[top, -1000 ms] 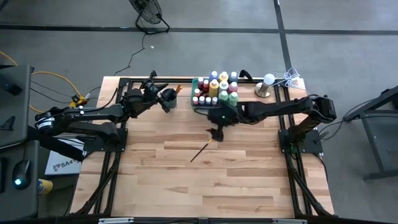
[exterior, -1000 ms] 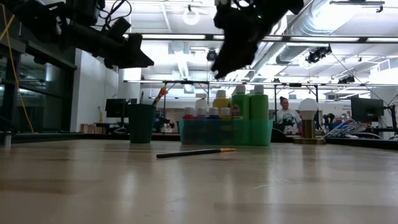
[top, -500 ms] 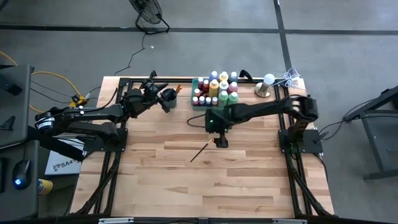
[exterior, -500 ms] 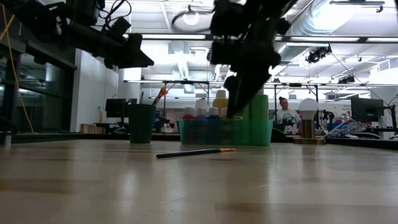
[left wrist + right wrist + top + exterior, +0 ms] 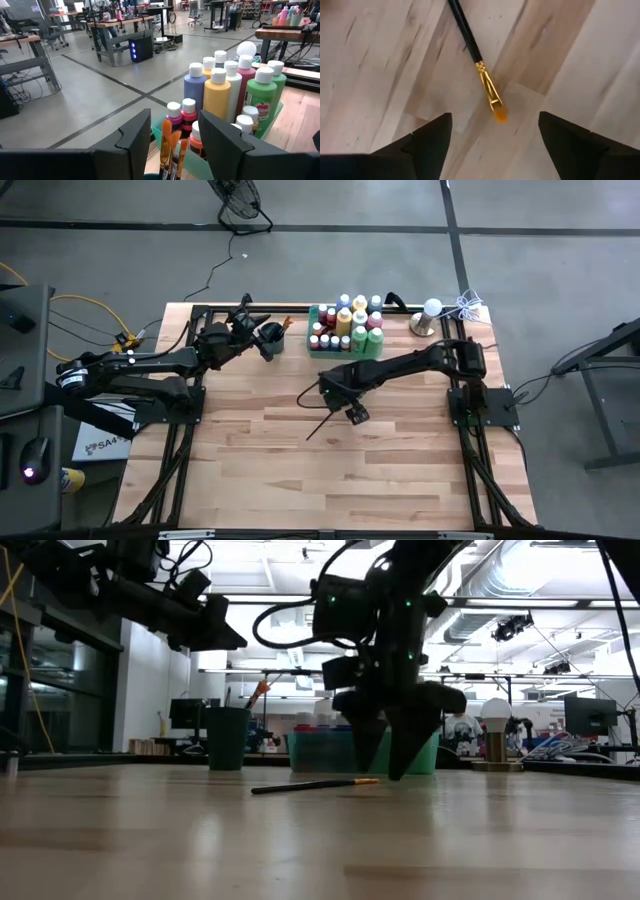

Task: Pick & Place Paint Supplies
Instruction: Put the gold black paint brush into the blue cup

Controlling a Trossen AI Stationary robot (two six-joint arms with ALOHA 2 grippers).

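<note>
Right gripper (image 5: 492,131) (jaws spread) hovers over paintbrush (image 5: 479,66); handle end cropped.

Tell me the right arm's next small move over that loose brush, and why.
Probably lower straight down and close. The right hand is open just above the thin dark-handled paintbrush with orange bristles, which lies flat on the wooden table, its bristle tip between the fingers and nothing gripped yet.

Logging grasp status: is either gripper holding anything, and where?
Right gripper holds nothing; it is open above the brush on the table. Left gripper is over the cup's brushes; hold unclear.
</note>
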